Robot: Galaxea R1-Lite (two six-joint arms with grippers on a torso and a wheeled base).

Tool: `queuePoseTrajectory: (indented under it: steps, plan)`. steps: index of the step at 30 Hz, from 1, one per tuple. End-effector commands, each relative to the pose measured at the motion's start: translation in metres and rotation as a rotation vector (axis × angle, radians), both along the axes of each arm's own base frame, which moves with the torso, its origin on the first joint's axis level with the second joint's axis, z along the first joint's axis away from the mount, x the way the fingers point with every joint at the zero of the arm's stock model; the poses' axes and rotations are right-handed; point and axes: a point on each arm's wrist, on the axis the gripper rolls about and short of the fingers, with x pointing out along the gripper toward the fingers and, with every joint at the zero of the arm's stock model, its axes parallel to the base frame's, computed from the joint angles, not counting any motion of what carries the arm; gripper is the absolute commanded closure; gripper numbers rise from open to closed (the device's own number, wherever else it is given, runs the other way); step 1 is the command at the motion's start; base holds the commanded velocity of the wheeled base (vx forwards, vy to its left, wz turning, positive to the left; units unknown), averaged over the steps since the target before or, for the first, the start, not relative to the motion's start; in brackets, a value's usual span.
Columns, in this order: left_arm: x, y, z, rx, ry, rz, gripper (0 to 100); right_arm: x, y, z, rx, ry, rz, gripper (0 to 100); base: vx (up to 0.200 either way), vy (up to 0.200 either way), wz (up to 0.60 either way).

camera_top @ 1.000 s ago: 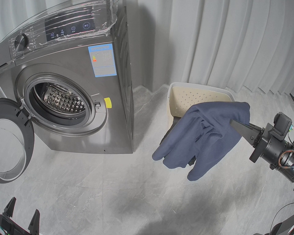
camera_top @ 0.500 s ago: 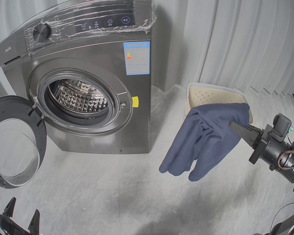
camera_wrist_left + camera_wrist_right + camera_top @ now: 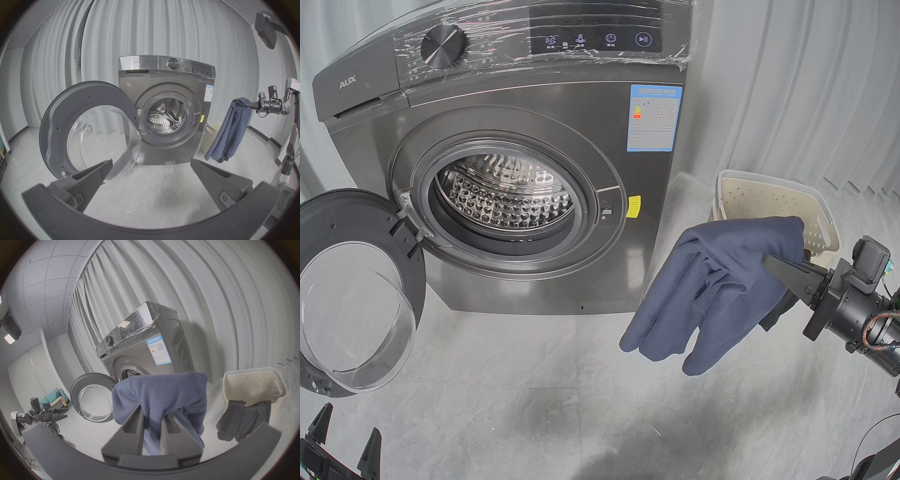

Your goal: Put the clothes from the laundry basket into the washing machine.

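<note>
My right gripper (image 3: 781, 269) is shut on a dark blue garment (image 3: 712, 287), which hangs in the air to the right of the washing machine (image 3: 550, 106) and in front of the laundry basket (image 3: 775, 194). In the right wrist view the fingers (image 3: 134, 427) pinch the blue cloth (image 3: 162, 393). A dark grey garment (image 3: 243, 421) drapes over the basket's rim (image 3: 253, 372). The machine's drum (image 3: 506, 194) is open, and its round door (image 3: 356, 294) is swung out to the left. My left gripper (image 3: 344, 437) hangs open and low at the near left, holding nothing.
Grey tiled floor (image 3: 550, 387) lies bare between me and the machine. White curtains (image 3: 800, 94) run behind the basket and the machine. The open door (image 3: 90, 131) stands out to the left of the drum opening.
The head camera has shifted, so the washing machine and basket now sit further right and the drum faces me more squarely. The right gripper still holds the blue garment.
</note>
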Motion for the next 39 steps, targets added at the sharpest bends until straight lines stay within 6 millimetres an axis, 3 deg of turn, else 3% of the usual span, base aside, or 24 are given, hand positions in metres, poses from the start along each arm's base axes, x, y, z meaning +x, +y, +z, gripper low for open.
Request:
queuePoseTrajectory:
  steps: [1,19,31,39]
  plan:
    - [0.000,0.000,-0.005,-0.001,0.000,0.001,0,-0.001,0.003,-0.003,-0.006,0.011,0.018,100,0.000,0.200,0.00]
    - [0.000,0.000,-0.005,-0.005,0.001,0.002,0,0.001,0.007,-0.004,-0.008,0.000,0.028,100,0.000,0.200,0.00]
    - [0.000,0.000,-0.005,-0.004,-0.002,0.004,0,0.000,0.008,-0.005,-0.007,0.007,0.033,100,0.000,0.000,0.00]
    - [0.000,0.000,-0.005,-0.004,-0.002,0.004,0,0.004,0.010,-0.011,-0.017,0.034,0.033,100,0.000,-0.200,0.00]
